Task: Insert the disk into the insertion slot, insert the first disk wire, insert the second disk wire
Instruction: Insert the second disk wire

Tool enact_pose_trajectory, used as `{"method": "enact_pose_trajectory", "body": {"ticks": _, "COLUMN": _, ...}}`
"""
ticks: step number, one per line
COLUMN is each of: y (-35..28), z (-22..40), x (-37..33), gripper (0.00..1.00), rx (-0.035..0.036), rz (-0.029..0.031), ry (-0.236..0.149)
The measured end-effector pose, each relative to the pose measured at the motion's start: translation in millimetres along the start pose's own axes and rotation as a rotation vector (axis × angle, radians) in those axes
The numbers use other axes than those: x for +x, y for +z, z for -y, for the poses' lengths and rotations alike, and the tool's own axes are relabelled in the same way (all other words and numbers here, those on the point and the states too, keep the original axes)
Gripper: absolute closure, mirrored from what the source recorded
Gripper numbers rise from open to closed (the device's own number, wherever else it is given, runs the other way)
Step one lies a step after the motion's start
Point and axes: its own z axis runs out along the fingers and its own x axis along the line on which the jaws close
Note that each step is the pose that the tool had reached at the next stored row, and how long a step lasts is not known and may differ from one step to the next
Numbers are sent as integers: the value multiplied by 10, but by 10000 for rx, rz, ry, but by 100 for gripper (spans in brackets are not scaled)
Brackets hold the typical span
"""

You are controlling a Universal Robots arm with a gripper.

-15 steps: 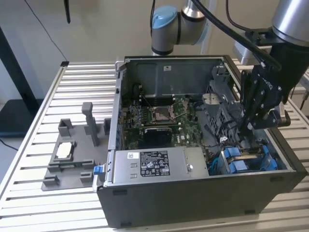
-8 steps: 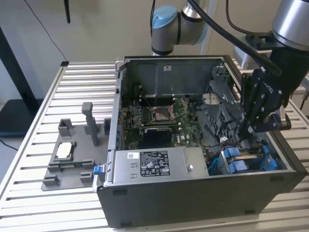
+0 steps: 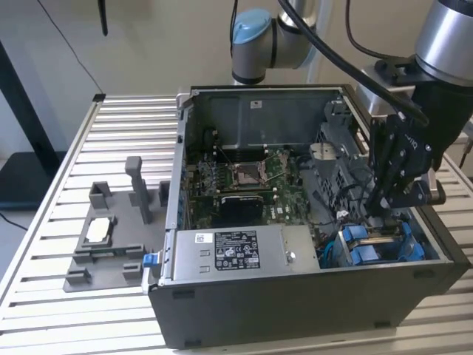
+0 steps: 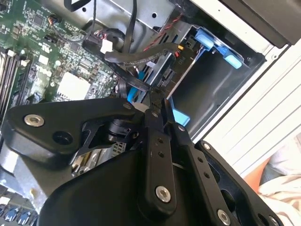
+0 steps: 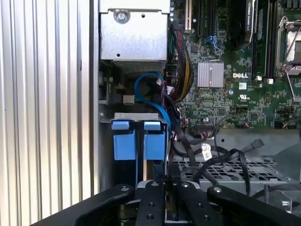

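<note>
Starting at the exterior view's left, a grey fixture [image 3: 111, 237] sits on the slatted table [image 3: 44, 296], well apart from your gripper [image 3: 380, 211]. Next comes the dark PC case [image 3: 295, 310], lying open. Its green motherboard [image 3: 244, 185] lies between the fixture and the gripper.

Your gripper reaches down into the case's corner on the exterior view's right. In the second wrist view the gripper [image 4: 156, 100] has its fingers [image 4: 151, 122] drawn together with no gap at the tips. A black wire [image 4: 136, 57] arcs just ahead of them. You cannot tell whether the tips pinch it.

The disk [image 3: 366, 248] sits just beneath the fingertips. In the first wrist view it [image 5: 123, 143] stands directly ahead of the gripper [image 5: 164, 181]. It is seated in the insertion slot [image 5: 136, 116], and its bright blue tabs show at the grey metal rim. A blue cable [image 5: 150, 89] loops just beyond the slot, on the far side from the gripper.
</note>
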Motion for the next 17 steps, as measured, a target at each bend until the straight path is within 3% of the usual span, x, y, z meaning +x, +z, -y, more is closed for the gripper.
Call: {"method": "enact_pose_trajectory", "body": {"ticks": 17, "y": 105, "z": 63, "x": 62, "gripper": 84, "rx": 38, "rz": -1, "ry": 8}}
